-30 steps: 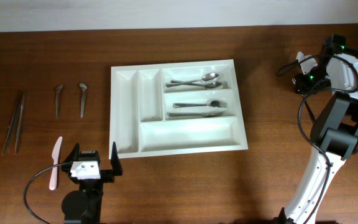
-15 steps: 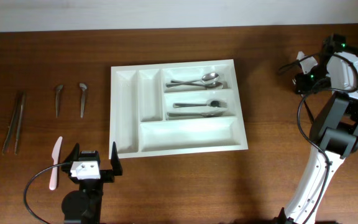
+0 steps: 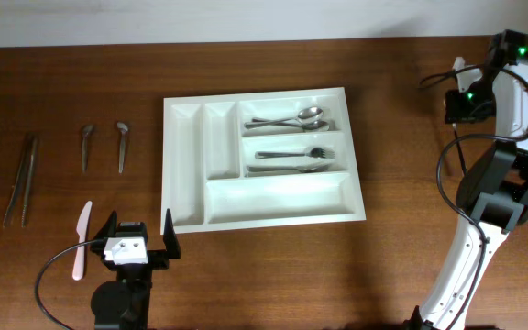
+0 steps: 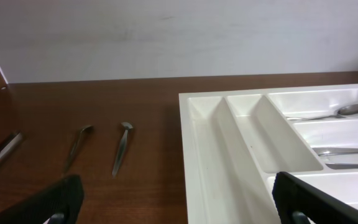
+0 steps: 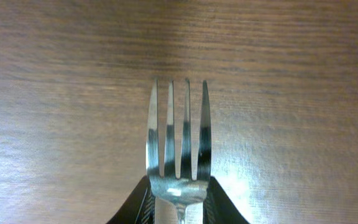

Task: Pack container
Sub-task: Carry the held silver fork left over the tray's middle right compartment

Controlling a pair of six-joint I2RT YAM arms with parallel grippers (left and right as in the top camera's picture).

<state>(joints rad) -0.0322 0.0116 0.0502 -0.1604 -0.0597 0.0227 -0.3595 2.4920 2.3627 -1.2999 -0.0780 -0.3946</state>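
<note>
right gripper clamps a shiny four-tined steel fork, far right. left gripper jaws wide, off the near-left corner of the white rectangular plastic cutlery tray

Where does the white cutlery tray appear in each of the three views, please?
Overhead: cutlery tray at the table's centre.
Left wrist: right half, narrow compartments leftmost.
Right wrist: not in it; only a fork over wood.
Shared landmark, overhead and left wrist: the spoon in the top long compartment.
</note>
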